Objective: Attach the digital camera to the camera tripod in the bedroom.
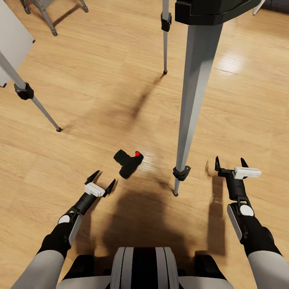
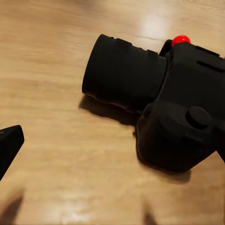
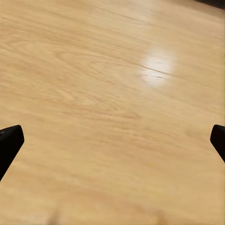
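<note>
The small black digital camera (image 1: 128, 162) lies on the wood floor, its red button facing up and away from me. In the left wrist view the camera (image 2: 159, 112) looms close, lens pointing sideways. My left gripper (image 1: 101, 181) is open, low over the floor just short of the camera and a little to its left. The camera tripod (image 1: 196, 92) straddles the scene: its nearest silver leg comes down right of the camera, and its black head (image 1: 212, 11) sits at the top edge. My right gripper (image 1: 230, 163) is open over bare floor, right of that leg.
Two more tripod legs stand farther off, one at the left (image 1: 30, 96) and one at the back (image 1: 165, 36). A grey desk edge (image 1: 14, 40) and chair legs (image 1: 46, 16) are at the top left. Light wood plank floor (image 3: 112, 103) lies all around.
</note>
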